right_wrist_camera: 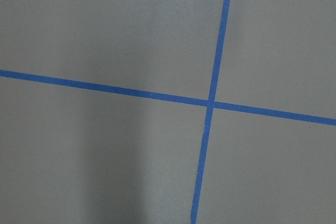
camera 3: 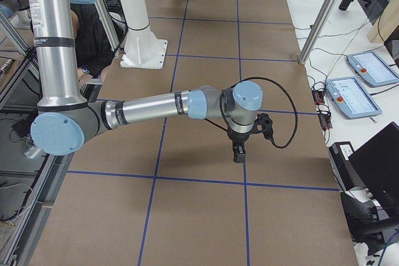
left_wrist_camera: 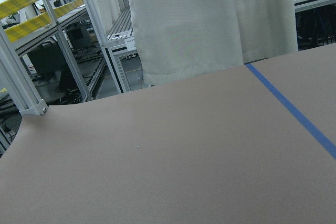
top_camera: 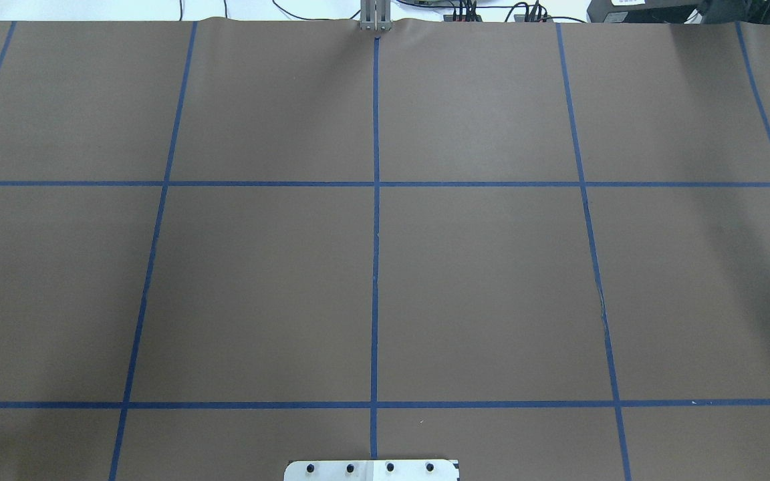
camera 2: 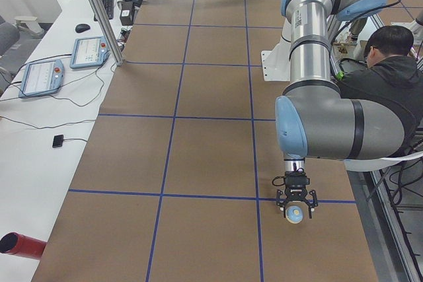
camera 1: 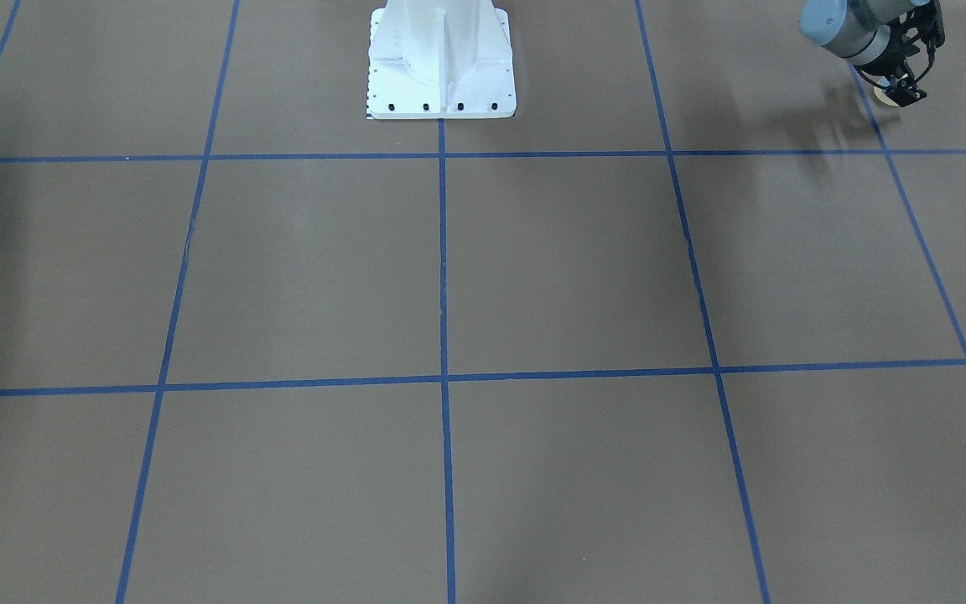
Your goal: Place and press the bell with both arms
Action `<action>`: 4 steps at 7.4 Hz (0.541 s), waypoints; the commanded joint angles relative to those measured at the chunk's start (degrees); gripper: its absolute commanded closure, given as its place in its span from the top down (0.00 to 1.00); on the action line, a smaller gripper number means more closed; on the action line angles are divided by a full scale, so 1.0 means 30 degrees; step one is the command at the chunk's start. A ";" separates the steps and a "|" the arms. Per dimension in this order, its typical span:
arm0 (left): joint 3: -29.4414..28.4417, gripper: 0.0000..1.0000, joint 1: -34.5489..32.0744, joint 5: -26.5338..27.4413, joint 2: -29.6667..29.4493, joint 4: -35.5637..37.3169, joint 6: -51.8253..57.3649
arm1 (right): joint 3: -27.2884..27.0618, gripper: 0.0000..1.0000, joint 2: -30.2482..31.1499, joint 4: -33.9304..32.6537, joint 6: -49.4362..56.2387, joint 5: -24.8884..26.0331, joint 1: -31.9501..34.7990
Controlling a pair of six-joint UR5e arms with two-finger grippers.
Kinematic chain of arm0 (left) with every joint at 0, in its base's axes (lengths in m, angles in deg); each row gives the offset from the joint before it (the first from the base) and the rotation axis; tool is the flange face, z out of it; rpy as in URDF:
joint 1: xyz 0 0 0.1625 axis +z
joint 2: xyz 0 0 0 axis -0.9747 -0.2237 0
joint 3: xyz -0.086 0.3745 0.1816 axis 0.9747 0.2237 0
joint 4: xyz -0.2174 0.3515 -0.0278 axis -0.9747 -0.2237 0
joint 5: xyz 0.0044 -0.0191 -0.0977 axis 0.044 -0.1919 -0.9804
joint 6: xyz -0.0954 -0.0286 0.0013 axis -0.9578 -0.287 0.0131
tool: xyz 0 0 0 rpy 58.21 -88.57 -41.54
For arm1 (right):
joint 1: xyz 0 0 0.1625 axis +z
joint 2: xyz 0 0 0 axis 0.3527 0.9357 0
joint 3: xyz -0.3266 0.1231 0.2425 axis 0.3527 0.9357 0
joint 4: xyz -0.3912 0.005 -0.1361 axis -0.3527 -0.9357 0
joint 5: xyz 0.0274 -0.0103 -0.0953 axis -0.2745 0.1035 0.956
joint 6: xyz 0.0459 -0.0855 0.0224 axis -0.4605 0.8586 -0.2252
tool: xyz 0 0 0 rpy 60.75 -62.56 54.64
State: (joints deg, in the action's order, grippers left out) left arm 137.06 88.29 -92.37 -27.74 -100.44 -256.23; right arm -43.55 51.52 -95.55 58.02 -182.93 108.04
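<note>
Bell (camera 2: 295, 214): small light-blue dome, cream button, between open black fingers of left gripper (camera 2: 295, 209) near bench (camera 2: 198, 150) end, mostly hidden in front-facing view. Bench matte brown, blue tape grid. Right gripper (camera 3: 238, 154) small, open or closed: cannot tell

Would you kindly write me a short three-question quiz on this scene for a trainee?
1. True or false: the left gripper holds the bell between its fingers.
2. Which wrist camera shows two blue tape lines crossing: A left, B right?
3. Fill in: the white pedestal is bolted to the ____.
Key: 1 false; 2 B; 3 table.
</note>
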 commanded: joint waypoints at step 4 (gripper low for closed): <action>-0.0571 1.00 -0.0195 0.0015 -0.1100 0.0111 -0.0819 | 0.0065 1.00 -0.0029 0.0000 0.0000 0.0000 -0.0009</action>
State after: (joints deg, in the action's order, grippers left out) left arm 135.50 87.80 -92.32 -30.64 -100.22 -258.46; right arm -43.39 51.44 -95.55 58.02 -182.90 108.02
